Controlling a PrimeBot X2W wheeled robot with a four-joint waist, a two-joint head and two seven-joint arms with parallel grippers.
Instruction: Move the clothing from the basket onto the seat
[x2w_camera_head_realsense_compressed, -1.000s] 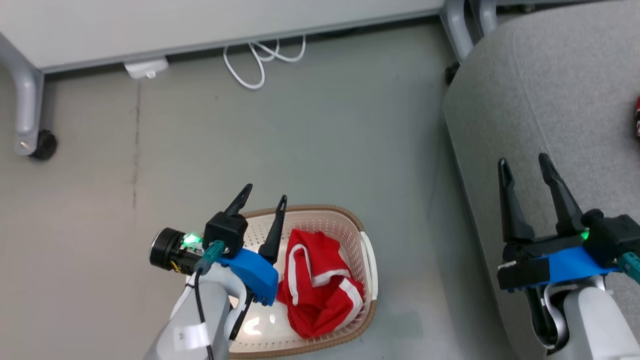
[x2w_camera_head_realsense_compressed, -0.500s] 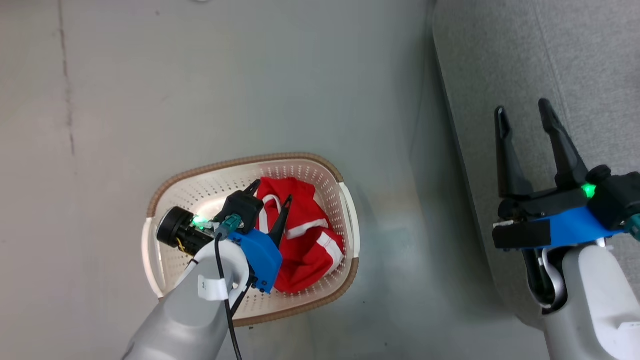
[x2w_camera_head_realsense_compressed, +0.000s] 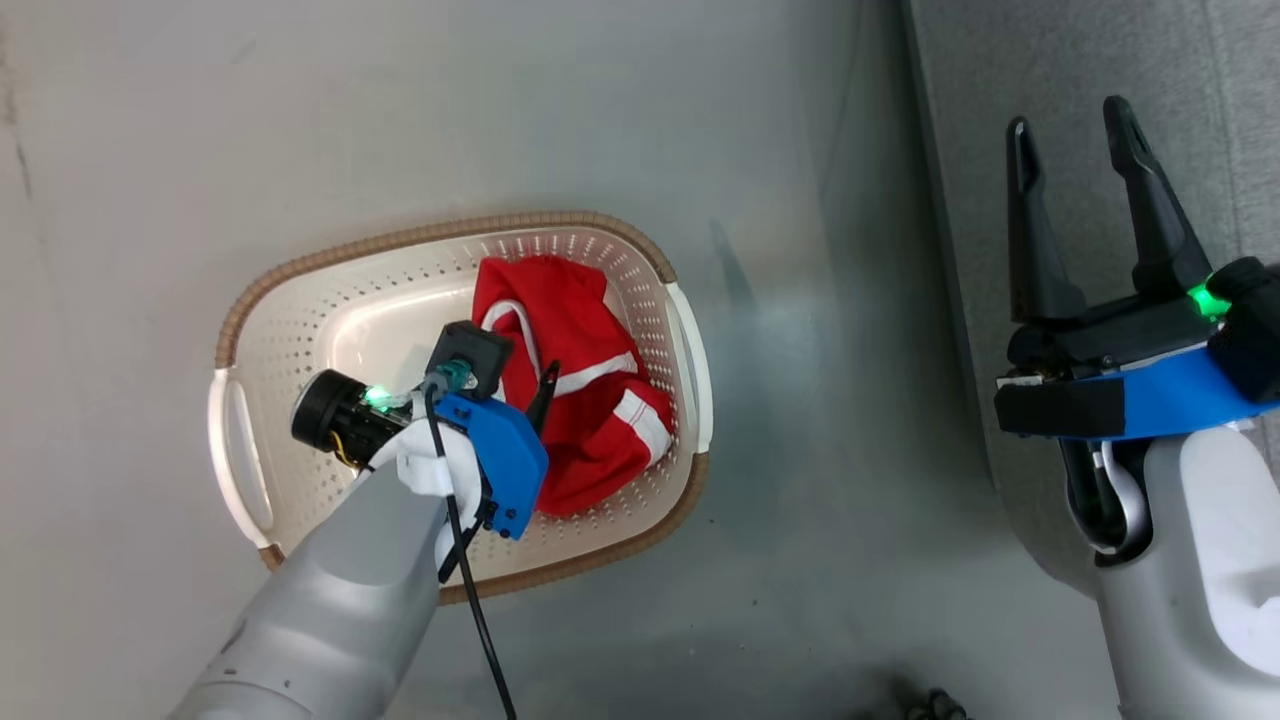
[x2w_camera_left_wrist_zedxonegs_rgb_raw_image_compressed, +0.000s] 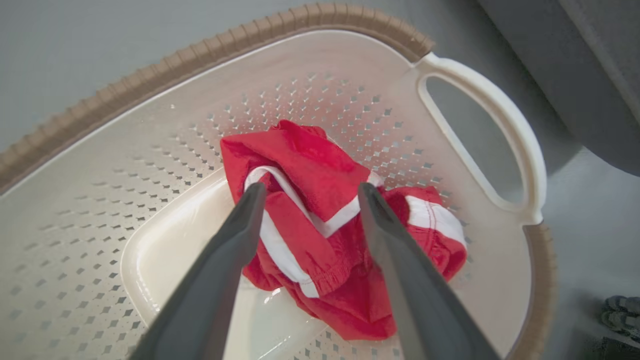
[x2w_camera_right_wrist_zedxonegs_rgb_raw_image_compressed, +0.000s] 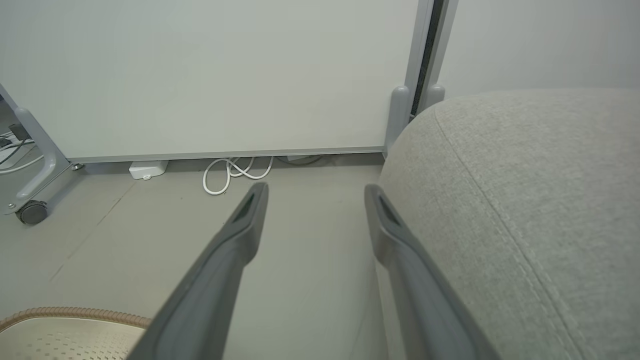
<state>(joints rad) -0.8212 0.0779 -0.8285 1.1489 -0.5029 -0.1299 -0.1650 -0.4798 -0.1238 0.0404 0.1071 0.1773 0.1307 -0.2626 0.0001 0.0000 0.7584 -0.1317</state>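
The basket (x2w_camera_head_realsense_compressed: 450, 225) stands on open grey floor (x2w_camera_head_realsense_compressed: 500, 100), a clear strip of it between the basket's handle side and the seat's (x2w_camera_head_realsense_compressed: 1000, 60) rounded edge; inside, red clothing (x2w_camera_head_realsense_compressed: 590, 420) with white stripes lies bunched against the wall nearer the seat, the other half of the basket's bottom bare. The left gripper (x2w_camera_head_realsense_compressed: 520, 375) is coming down above the basket, fingers spread wide over the cloth, gripping nothing; the tips are not yet at the fabric. The right gripper (x2w_camera_head_realsense_compressed: 1068, 118) hangs over the seat's edge, fingers likewise parted and empty; beyond it, a white cable (x2w_camera_right_wrist_zedxonegs_rgb_raw_image_compressed: 230, 175) lies by a wall panel (x2w_camera_right_wrist_zedxonegs_rgb_raw_image_compressed: 200, 75).
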